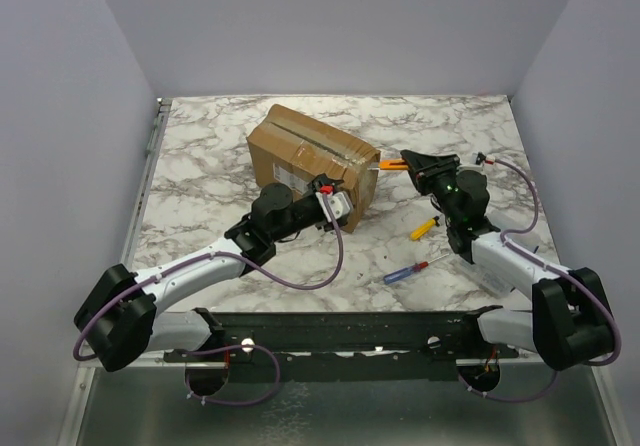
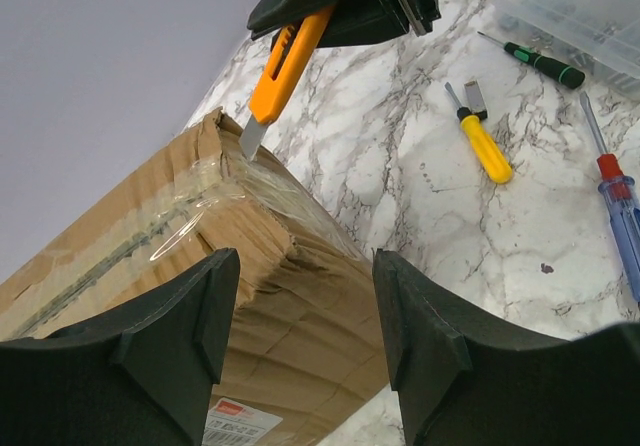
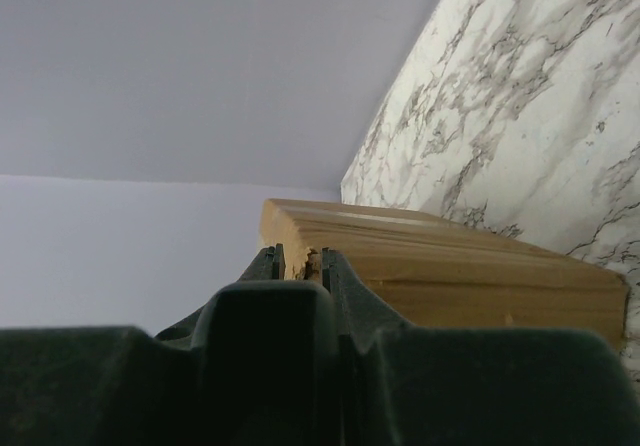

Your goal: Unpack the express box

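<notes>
Left wrist view: right claw (image 2: pixel 340 6) pinches knife (image 2: pixel 290 61), blade tip at the taped edge of express box (image 2: pixel 130 236); left claw (image 2: pixel 300 306) spread. Box sealed; unpacking not begun.

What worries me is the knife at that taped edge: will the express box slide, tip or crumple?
Tipping seems possible: the express box stands tall and rather narrow. Its wrinkled end suggests soft cardboard that may dent under the utility knife. It might slide on the smooth marble table.

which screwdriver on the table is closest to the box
The stubby yellow-handled screwdriver; the red-and-blue screwdriver and the thin green-and-black screwdriver lie farther from the box.
</notes>
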You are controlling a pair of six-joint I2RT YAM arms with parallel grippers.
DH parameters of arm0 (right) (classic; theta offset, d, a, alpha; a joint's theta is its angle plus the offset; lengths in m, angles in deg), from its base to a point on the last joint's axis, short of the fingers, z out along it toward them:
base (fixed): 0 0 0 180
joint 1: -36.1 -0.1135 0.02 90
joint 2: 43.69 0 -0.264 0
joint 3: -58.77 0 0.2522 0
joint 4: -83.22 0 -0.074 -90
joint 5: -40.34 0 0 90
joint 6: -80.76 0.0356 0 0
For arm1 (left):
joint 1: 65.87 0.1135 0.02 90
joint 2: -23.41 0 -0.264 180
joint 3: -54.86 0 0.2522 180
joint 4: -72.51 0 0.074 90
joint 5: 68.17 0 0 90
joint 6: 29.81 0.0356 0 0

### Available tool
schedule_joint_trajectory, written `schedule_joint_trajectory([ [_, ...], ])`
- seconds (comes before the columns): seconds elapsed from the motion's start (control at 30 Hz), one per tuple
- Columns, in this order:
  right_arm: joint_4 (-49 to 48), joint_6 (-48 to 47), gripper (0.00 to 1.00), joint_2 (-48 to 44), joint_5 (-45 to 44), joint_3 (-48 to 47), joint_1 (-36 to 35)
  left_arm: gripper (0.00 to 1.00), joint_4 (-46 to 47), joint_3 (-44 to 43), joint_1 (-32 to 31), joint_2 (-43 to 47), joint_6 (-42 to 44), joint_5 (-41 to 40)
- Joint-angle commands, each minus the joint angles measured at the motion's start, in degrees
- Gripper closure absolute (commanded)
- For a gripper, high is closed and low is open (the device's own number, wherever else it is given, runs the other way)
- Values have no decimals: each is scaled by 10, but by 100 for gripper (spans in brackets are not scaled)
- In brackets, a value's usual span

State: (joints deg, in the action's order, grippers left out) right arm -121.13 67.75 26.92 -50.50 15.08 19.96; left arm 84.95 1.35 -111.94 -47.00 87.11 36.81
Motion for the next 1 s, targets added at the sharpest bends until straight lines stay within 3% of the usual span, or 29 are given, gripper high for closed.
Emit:
schedule_joint_trajectory([
  [0.0, -22, 11, 99, 8, 5, -10, 11, 38, 37, 18, 5, -7, 1, 0],
  [0.3, -37, 10, 100, 31, 45, -27, 22, 41, 52, 38, 6, -21, -7, -8],
  [0.97, -47, 23, 100, 42, 31, -30, 28, 51, 54, 44, 6, -30, -12, -3],
])
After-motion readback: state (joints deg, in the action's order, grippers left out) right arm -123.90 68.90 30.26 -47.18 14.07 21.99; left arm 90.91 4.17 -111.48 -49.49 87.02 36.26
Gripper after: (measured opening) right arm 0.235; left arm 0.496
